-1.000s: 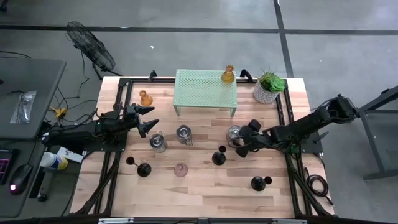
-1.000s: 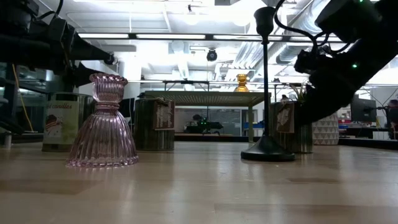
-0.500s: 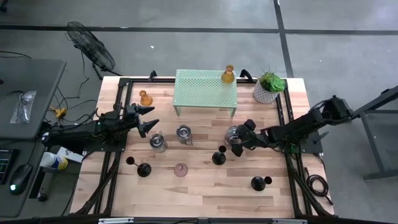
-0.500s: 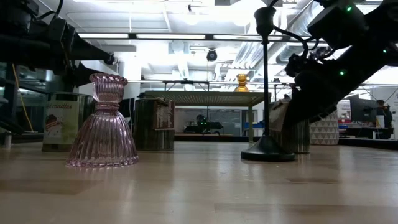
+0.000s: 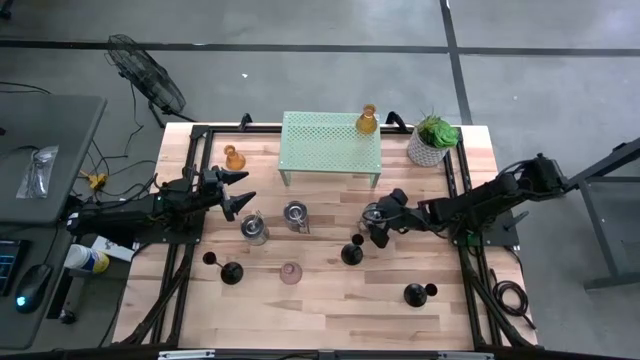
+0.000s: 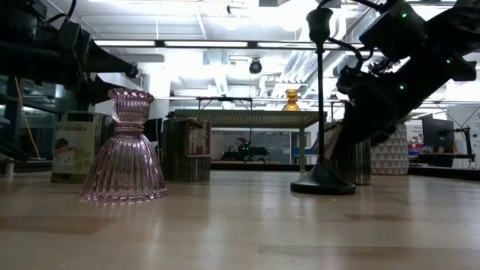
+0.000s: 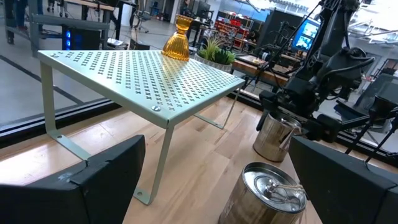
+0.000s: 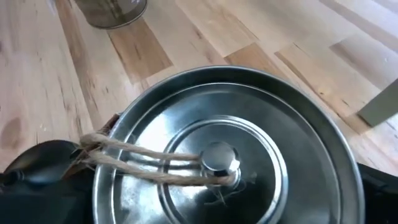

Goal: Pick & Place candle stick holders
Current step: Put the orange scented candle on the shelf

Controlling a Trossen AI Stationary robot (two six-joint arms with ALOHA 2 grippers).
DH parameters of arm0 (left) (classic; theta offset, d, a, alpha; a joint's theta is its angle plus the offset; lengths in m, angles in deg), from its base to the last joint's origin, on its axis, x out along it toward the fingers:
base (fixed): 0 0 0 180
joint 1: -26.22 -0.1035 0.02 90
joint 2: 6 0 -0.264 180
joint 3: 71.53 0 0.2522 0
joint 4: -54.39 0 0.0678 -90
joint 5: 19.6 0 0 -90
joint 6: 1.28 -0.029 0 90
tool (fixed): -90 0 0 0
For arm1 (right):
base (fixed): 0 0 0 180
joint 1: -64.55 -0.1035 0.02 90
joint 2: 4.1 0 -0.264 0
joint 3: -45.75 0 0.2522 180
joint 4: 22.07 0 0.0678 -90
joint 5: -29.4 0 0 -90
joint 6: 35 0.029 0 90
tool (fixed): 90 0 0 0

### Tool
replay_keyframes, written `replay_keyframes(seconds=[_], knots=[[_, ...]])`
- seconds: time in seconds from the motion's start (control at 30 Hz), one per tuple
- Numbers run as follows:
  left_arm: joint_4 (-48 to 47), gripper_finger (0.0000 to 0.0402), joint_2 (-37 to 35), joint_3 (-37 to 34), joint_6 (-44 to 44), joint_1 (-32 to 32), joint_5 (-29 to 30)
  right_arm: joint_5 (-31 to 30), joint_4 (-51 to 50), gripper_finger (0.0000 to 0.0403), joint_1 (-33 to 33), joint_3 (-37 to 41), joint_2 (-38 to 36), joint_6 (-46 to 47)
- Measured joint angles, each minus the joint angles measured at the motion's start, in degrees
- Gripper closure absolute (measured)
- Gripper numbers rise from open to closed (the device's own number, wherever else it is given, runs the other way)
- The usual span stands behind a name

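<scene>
both grippers stood spread. right gripper (image 5: 377, 225) straddled a silver tin holder (image 5: 373, 213) near the table's (image 5: 330, 300) middle right, fingers either side, not clamped. left gripper (image 5: 238, 190) hovered wide open near another silver holder (image 5: 254, 229).
</scene>
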Motion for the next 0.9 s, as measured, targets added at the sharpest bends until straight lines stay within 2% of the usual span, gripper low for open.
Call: replay_keyframes(seconds=[0.1, 0.43, 0.9], knots=[[0.0, 0.0011, 0.0, 0.0, 0.0, 0.0, 0.0, 0.2, 0.1, 0.0057, 0.0, 0.0, 0.0, -1.9], [0.0, 0.0011, 0.0, 0.0, 0.0, 0.0, 0.0, 0.6, -1.3, 0.0058, 0.0, -0.9, -0.5, -2.8], [0.0, 0.0011, 0.0, 0.0, 0.0, 0.0, 0.0, 2.2, -25.0, 0.0058, 1.4, -12.9, -8.4, 6.7]])
